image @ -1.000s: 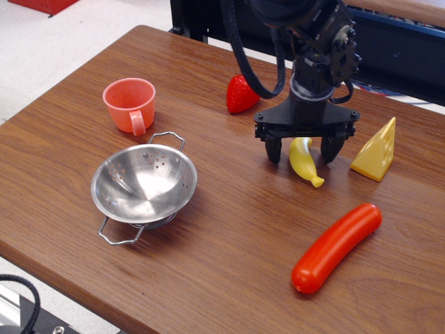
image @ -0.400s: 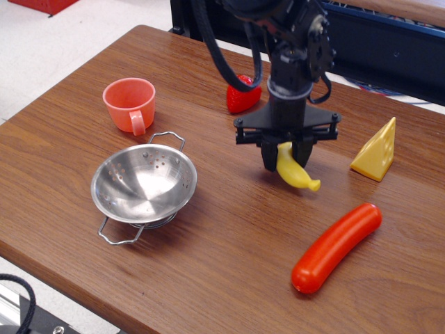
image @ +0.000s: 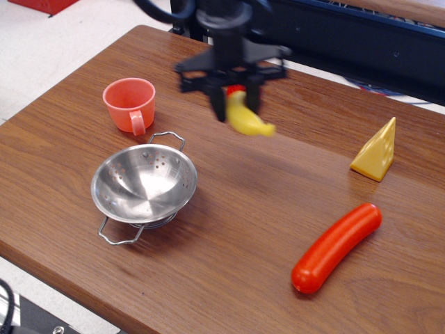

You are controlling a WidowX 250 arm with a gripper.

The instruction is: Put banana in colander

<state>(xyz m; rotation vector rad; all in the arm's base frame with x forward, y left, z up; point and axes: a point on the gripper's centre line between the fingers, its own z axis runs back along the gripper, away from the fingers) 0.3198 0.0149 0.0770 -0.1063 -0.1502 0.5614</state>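
Note:
My gripper (image: 235, 104) is shut on the yellow toy banana (image: 248, 120) and holds it in the air above the table, up and to the right of the colander. The banana hangs from the fingers with its tip pointing right. The image of the arm and banana is motion-blurred. The steel colander (image: 144, 184) stands empty on the table at the left, with wire loop handles at its front and back.
A salmon-pink cup (image: 131, 104) stands behind the colander. A red strawberry (image: 236, 89) is mostly hidden behind my gripper. A yellow cheese wedge (image: 376, 152) and a long red sausage (image: 337, 246) lie at the right. The wooden table's (image: 229, 229) front edge is close.
My gripper closed on the banana, lifted it off the table and carried it left and up, toward the colander's side. Nothing else moved.

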